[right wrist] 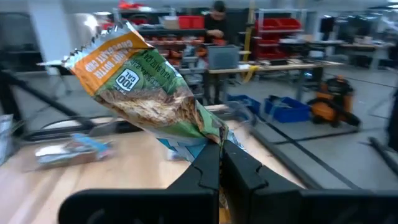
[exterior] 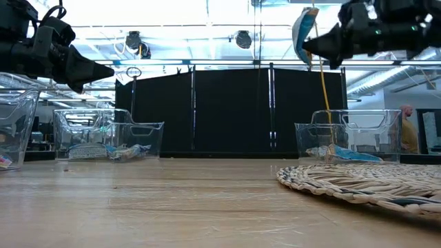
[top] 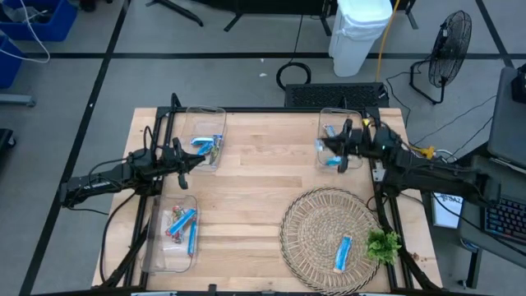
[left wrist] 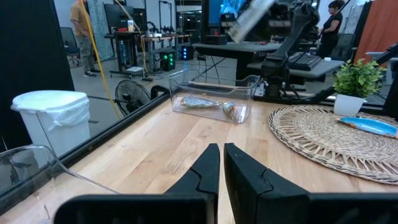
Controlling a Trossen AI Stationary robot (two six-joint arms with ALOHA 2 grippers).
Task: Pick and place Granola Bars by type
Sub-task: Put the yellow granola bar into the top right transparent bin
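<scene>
Right gripper (right wrist: 219, 163) pinches a green-and-orange wrapped granola bar (right wrist: 149, 87) by one corner, high over the far-right clear bin (top: 339, 119)
Such a thin grip could let it swing and fall outside that bin at the table's far right edge; left gripper (left wrist: 221, 171), closed and empty, waits near the left edge

Three clear plastic bins (top: 205, 115) sit on the wooden table (top: 263, 177), alongside one round woven mat (top: 316, 238) and one small green plant (top: 383, 245). A single blue-wrapped granola bar (top: 343, 252) lies on the mat; bars inside the bins overlap too much to count.
</scene>
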